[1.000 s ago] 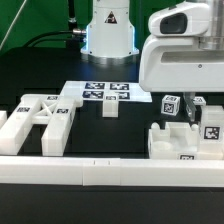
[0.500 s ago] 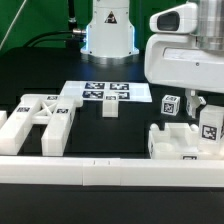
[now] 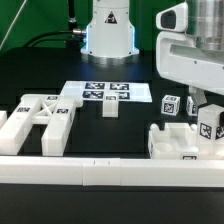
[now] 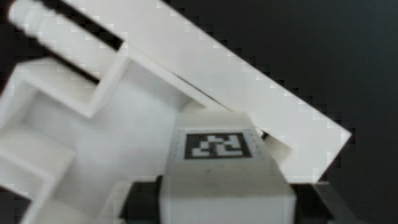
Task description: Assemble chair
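The end effector (image 3: 205, 106) is at the right edge of the exterior view, clenched on a tagged block (image 3: 210, 125). In the wrist view the same tagged block (image 4: 222, 148) fills the gap between the two dark fingers (image 4: 153, 196), so this is a grasp and not an empty closure.

The block stands in the far right end of a large chair part (image 3: 178, 142) in the lower right of the exterior view. The wrist view shows that part's white bars and openings (image 4: 80, 95) spread out just past the block. The block already touches it.

A small cube (image 3: 170, 103) stands just beside the end effector, toward the exterior view's left. The X-braced side frame (image 3: 40, 115) lies well apart at the left of the frame. A small tagged piece (image 3: 110, 108) sits at the near edge of the marker board (image 3: 95, 92) in the middle. All rest on the dark tabletop (image 3: 30, 70), behind the long border rail (image 3: 100, 172).

The step in hand looks like screwing the grasped block into the large chair part. The next move probably calls for letting go of the block, turning the gripper back, and gripping it again to screw it in further. The nearby cube leaves little room on that side.
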You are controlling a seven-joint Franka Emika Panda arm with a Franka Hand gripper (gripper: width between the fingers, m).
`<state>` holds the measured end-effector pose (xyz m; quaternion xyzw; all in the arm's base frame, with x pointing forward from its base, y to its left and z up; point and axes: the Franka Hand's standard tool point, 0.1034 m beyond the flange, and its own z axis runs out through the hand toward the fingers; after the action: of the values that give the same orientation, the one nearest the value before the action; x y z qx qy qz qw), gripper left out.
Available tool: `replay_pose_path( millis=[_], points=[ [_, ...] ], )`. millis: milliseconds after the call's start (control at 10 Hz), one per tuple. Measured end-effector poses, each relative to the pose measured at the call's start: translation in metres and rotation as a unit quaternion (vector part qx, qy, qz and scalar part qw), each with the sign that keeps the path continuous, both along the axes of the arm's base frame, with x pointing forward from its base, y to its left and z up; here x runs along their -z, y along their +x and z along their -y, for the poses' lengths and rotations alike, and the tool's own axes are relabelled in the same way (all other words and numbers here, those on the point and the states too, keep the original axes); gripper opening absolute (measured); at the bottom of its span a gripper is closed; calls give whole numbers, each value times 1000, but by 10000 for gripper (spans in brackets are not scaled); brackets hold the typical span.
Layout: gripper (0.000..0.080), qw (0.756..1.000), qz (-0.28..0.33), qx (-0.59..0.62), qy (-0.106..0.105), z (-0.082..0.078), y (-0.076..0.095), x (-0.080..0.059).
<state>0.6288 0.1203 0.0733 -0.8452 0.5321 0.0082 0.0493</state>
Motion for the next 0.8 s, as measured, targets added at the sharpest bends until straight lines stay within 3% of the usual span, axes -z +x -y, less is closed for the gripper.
replay_pose_path(
  millis=[200, 400, 600, 700, 800],
  points=[
    [287, 995, -3, 100, 8, -3, -1, 1],
    [287, 995, -3, 96, 7, -3, -1, 1],
    [574, 998, -1, 60, 5, -4, 0, 1],
    [574, 1000, 3, 23, 4, -4, 0, 1],
    [634, 1000, 7, -18, 2, -4, 0, 1]
  ],
)
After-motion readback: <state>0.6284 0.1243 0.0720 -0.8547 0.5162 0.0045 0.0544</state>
